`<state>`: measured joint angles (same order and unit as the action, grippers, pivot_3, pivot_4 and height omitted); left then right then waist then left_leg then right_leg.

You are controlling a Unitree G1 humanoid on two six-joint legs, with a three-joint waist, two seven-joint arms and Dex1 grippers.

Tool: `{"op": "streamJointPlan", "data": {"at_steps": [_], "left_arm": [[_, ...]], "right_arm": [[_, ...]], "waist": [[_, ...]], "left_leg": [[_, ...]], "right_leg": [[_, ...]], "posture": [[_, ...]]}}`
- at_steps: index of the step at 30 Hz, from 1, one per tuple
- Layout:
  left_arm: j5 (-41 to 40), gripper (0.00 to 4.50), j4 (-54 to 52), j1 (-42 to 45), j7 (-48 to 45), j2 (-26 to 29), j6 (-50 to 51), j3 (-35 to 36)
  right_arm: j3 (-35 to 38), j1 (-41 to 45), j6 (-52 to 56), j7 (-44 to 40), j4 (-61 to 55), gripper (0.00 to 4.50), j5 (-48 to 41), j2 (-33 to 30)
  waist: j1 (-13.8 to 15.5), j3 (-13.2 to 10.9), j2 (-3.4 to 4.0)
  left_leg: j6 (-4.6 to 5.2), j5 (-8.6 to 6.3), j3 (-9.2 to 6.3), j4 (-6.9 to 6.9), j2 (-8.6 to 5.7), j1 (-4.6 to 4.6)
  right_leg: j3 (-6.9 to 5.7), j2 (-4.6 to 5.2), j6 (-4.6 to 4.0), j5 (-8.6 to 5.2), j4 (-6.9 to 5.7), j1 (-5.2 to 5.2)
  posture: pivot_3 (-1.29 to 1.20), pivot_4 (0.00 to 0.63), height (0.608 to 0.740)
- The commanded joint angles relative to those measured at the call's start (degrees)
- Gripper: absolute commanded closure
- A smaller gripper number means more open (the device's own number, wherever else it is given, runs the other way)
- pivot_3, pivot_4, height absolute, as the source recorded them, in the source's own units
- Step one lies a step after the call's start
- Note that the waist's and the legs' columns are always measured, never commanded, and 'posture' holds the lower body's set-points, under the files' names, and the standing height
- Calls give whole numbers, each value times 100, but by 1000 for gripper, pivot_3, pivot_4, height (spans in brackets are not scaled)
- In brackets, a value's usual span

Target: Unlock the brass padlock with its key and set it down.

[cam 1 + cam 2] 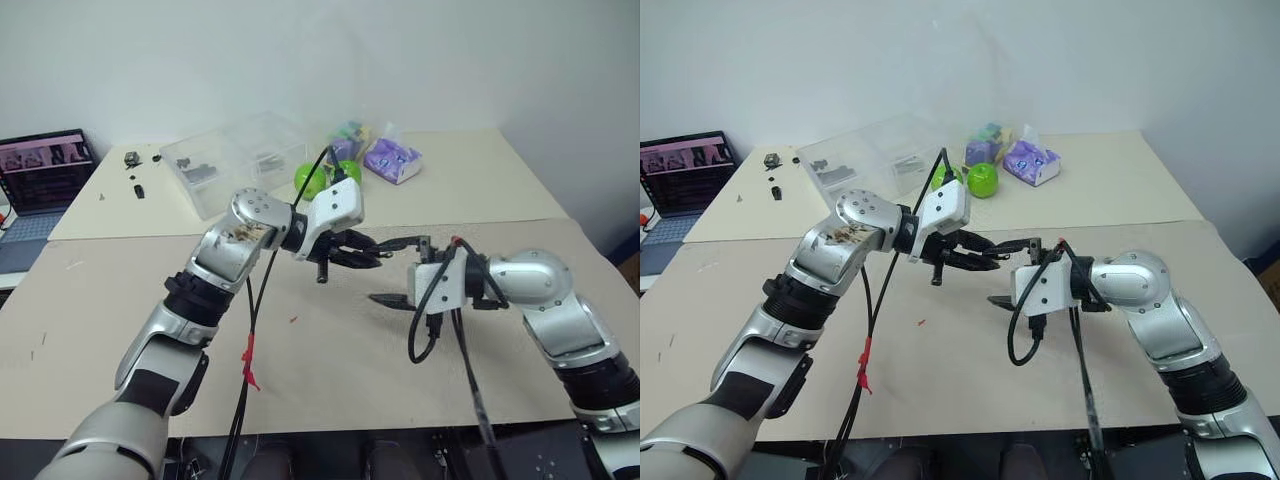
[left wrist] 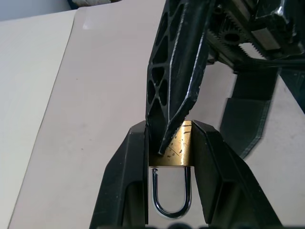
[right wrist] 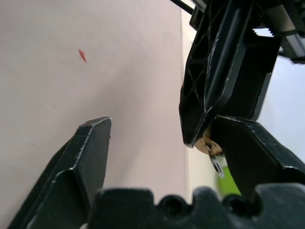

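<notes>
My left gripper [image 2: 169, 131] is shut on the brass padlock [image 2: 183, 148], its two fingers pressing the yellow body from both sides. The silver shackle [image 2: 171, 200] points back toward the wrist and looks closed. In the eye views this gripper [image 1: 368, 255] hangs above the middle of the tan table. My right gripper [image 1: 378, 270] faces it with its fingers spread wide, open. One right finger [image 2: 178, 71] reaches over the padlock's body. A small silvery key [image 3: 218, 164] sticks out of the padlock's end [image 3: 206, 143], beside the same right finger.
A clear plastic box [image 1: 240, 160], green balls [image 1: 315, 178] and a purple tissue pack [image 1: 392, 160] sit at the back of the table. A laptop [image 1: 45, 170] stands far left. A tiny red scrap [image 1: 292, 320] lies on the table below the grippers. Black cables hang from both wrists.
</notes>
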<state>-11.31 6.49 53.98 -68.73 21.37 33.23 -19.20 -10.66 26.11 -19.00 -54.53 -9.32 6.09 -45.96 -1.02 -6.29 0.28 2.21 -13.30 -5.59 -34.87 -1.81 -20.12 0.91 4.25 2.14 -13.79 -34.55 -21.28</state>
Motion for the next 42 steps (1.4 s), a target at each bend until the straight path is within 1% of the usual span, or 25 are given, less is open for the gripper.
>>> {"op": "streamJointPlan", "data": {"at_steps": [1, 4, 6, 14, 19, 23, 28, 35, 42], "left_arm": [[-320, 3700, -287, 171, -54, 7, 254, 228], [-640, 3700, -219, 151, -196, 52, 716, 347], [-746, 3700, -151, 129, -254, 108, 890, 365], [-832, 3700, 69, 179, -192, 91, 1004, 320], [-810, 3700, 107, 164, -273, 118, 967, 272], [-768, 3700, 184, 176, -306, 125, 901, 253], [-770, 3700, 170, 185, -330, 75, 882, 213], [-769, 3700, -94, 64, -350, 83, 882, 85], [-618, 3700, 100, 256, -437, 86, 573, -71]], "right_arm": [[338, -2, -854, 566, 545, 559, 388, -116], [542, 0, -1442, 971, 812, 559, 487, -145], [592, 19, -1645, 1103, 866, 559, 492, -164], [523, -2, -1885, 1252, 781, 559, 477, -132], [544, -271, -2054, 1256, 608, 559, 419, -183], [559, -425, -2030, 1191, 365, 559, 307, -213], [514, -378, -1846, 1116, 120, 559, 239, -185], [470, -144, -1781, 1033, 155, 559, 205, -185], [354, -151, -1822, 1061, 178, 559, 300, -81]], "waist": [[0, 0, 0], [1, 0, 0], [4, 0, 0], [-6, 0, 0], [3, 0, 0], [10, 0, 0], [-3, 0, 0], [0, 0, 0], [4, 0, 0]], "left_leg": [[-1, 1, 0, 0, 1, 0], [-3, 2, 0, 0, 0, 0], [-3, 2, 0, 0, -2, 0], [-4, 2, 1, 1, -2, 0], [-4, 2, 1, 2, -2, 0], [-4, 2, 1, 0, -6, -2], [-3, 2, 1, 1, -5, 0], [-3, 2, 1, 0, -6, 0], [-3, 2, 2, 1, -6, 0]], "right_leg": [[0, -1, 0, 0, 0, 0], [2, 0, -1, 0, 0, 0], [2, 2, -1, 0, 0, 1], [7, 2, -2, 1, 2, 1], [6, 2, -2, 1, 2, 2], [8, 5, -2, 1, 4, 2], [8, 3, -2, 1, 2, 2], [8, 5, -2, 1, 5, 3], [9, 5, -2, 1, 5, 4]], "posture": [[0, 150, 740], [0, 150, 740], [0, 150, 740], [0, 150, 740], [0, 150, 740], [0, 150, 740], [0, 150, 740], [0, 150, 740], [0, 150, 740]]}}
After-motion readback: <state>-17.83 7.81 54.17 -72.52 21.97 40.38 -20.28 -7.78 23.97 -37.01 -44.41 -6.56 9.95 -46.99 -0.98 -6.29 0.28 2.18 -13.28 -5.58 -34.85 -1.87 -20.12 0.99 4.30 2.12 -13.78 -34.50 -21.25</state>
